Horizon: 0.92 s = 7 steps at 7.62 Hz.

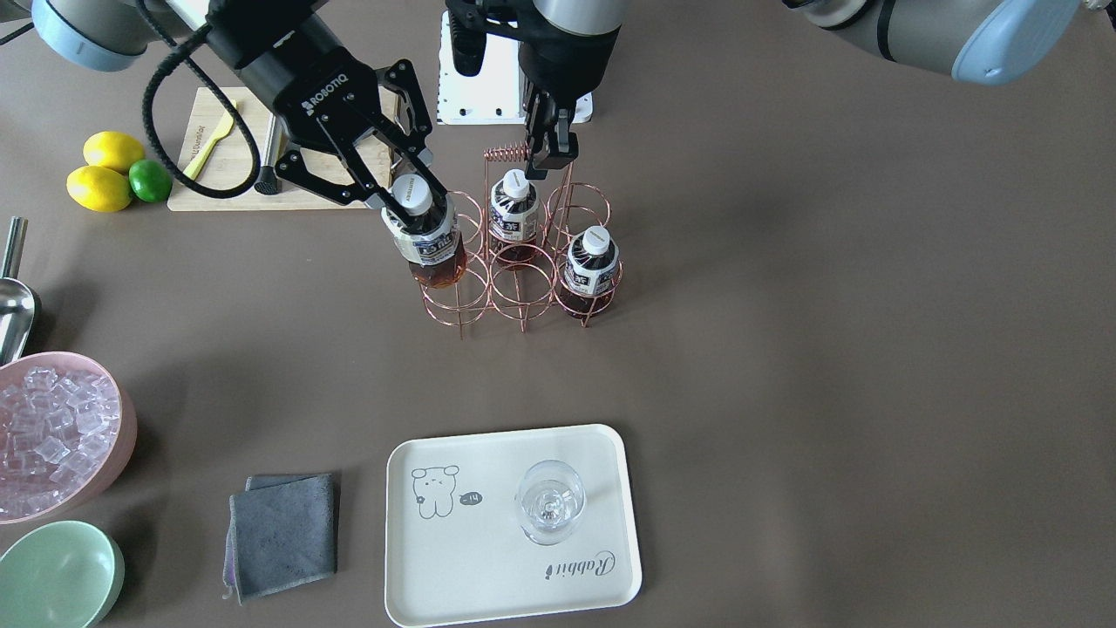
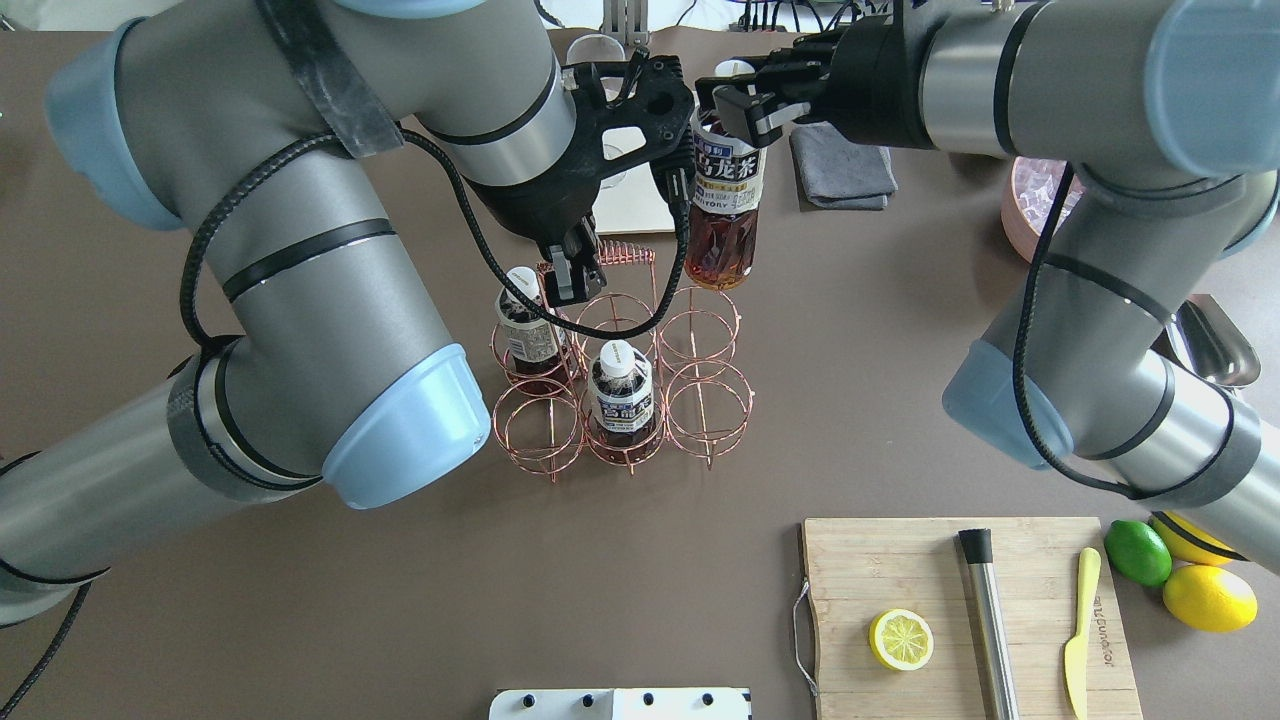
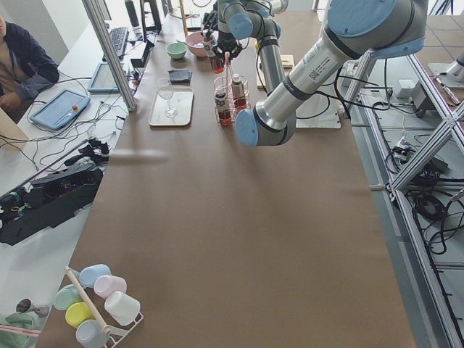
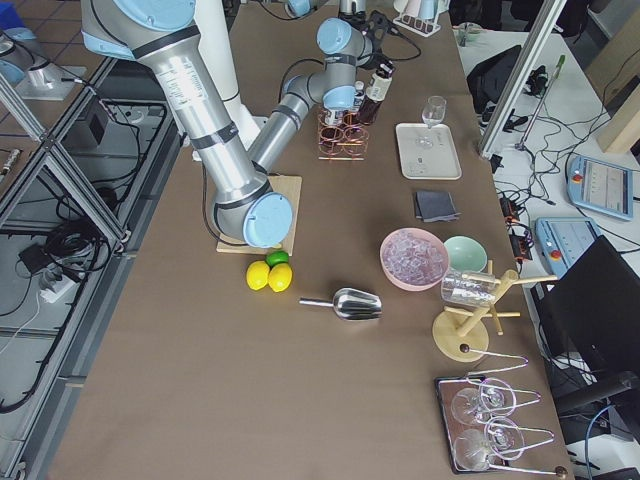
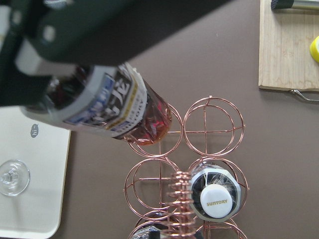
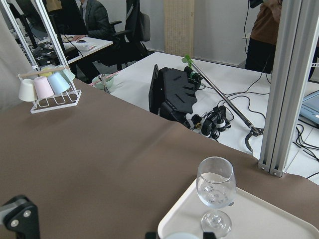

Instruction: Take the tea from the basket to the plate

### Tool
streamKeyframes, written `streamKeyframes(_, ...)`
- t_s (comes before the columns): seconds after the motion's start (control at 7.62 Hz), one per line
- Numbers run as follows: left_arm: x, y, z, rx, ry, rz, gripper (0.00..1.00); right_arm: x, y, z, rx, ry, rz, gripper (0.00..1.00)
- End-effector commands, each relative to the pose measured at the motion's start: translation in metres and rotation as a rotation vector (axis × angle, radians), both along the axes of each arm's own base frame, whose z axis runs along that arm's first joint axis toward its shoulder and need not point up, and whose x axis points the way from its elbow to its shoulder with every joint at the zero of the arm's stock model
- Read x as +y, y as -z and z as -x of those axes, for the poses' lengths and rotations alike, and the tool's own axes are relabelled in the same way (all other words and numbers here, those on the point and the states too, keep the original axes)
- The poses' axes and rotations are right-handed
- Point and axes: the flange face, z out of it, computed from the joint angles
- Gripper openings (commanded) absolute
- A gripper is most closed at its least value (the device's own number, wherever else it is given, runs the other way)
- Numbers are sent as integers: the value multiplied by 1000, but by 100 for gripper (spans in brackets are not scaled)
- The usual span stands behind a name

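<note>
A: Looking for the tea [image 1: 427, 240]. Where's it vs. the right gripper [image 1: 408, 199]?

B: Clamped in it, gripped at the neck just under the white cap. Bottle hangs tilted, clear above a corner cell of the basket [image 1: 523, 296], over the table [image 1: 785, 349].

A: Left gripper [image 1: 549, 161]?

B: Jaws close together at the end of the basket's coiled handle [image 1: 506, 154]; looks pinched on it.

A: Counts?

B: 3 teas total: 1 held, 2 other bottles [image 1: 513, 209] [image 1: 591, 262] upright in cells. 6 cells, 4 empty. 1 plate [image 1: 488, 567], well apart from the basket on the operators' side, w/ 1 glass [image 1: 549, 501] standing on it.
</note>
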Motion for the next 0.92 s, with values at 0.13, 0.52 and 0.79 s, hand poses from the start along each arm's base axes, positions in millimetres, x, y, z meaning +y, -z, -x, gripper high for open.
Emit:
streamKeyframes(0.13, 0, 0, 0, 0, 0, 0, 0, -49, -57, -63, 80, -52, 120, 0)
streamKeyframes(0.52, -1, 0, 1, 0, 1, -1, 0, -96, -108, -57, 157, -105, 208, 0)
streamKeyframes(0.79, -1, 0, 1, -1, 1, -4, 0, -152, -132, -37, 96, -205, 144, 0)
